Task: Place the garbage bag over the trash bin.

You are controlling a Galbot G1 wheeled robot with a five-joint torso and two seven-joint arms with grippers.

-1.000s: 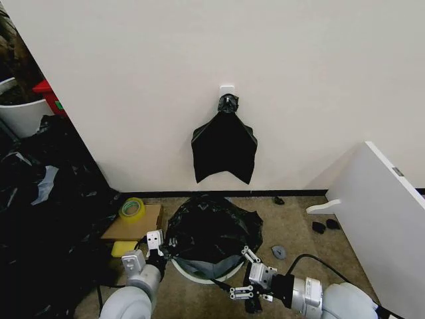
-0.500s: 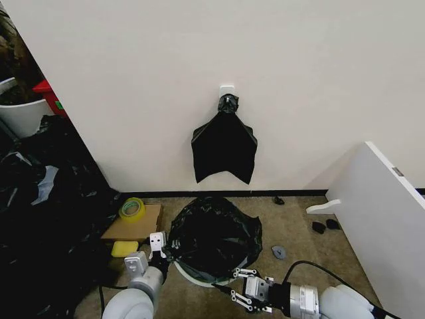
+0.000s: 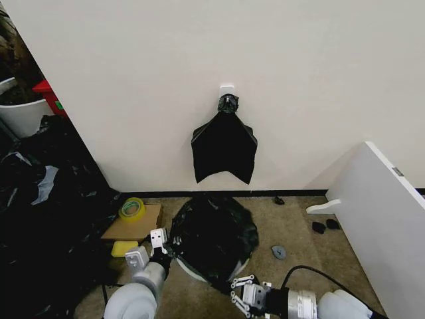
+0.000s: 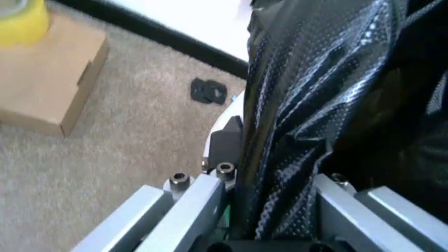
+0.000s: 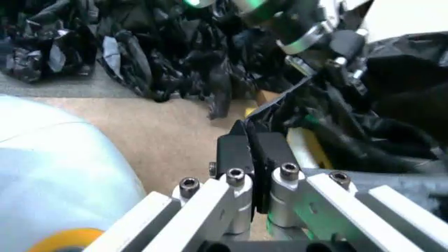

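Observation:
The garbage bag (image 3: 212,236), glossy black, is draped over the trash bin (image 3: 180,268); only slivers of the bin's white rim show at the near side. My left gripper (image 3: 158,238) sits at the bag's left edge. In the left wrist view the crinkled plastic (image 4: 315,105) runs between its fingers (image 4: 210,184). My right gripper (image 3: 238,292) is low at the bin's near right side. Its pads (image 5: 252,149) are pressed together on the bag's edge (image 5: 294,105).
A knotted black bag bunch (image 3: 224,149) hangs on the wall behind. A cardboard box (image 3: 133,224) with a yellow tape roll (image 3: 132,208) and a yellow sponge (image 3: 123,248) lie left of the bin. Black sheeting (image 3: 46,212) is heaped far left. A white board (image 3: 385,226) leans at the right.
My right gripper has moved down and toward me with the bag's edge. The plastic now covers more of the bin's near rim. The left gripper has barely shifted.

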